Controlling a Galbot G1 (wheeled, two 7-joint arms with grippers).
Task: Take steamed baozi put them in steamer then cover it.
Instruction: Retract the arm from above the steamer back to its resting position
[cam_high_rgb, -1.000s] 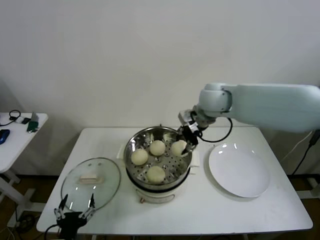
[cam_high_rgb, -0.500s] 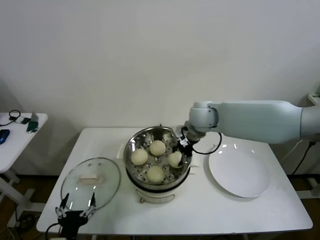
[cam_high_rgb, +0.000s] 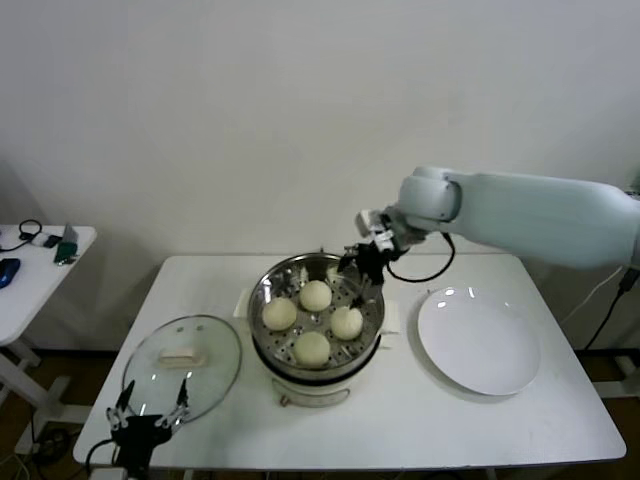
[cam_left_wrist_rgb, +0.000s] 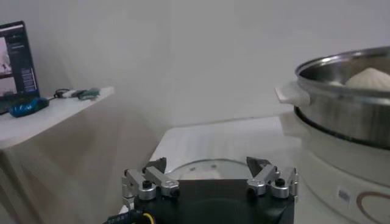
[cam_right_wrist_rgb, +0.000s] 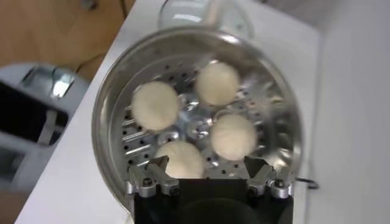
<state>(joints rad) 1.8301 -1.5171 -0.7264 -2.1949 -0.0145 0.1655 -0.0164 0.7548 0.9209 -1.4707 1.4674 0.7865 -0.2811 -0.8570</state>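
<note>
Head view: right end effector (cam_high_rgb: 362, 264) released 4th baozi (cam_high_rgb: 346, 322), lifted above steamer (cam_high_rgb: 268, 300).

Right pincer (cam_high_rgb: 362, 262) gapes wide, arm outstretched; left pincer (cam_high_rgb: 148, 418) open, low.

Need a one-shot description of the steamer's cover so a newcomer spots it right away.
Start at the white table and find the shiny steel steamer holding four baozi near its middle. To the robot's left of it, near the front edge, the cover lies flat. It is the only clear glass disc, with a metal rim and cream bar handle, unlike the opaque white plate on the other side.
</note>
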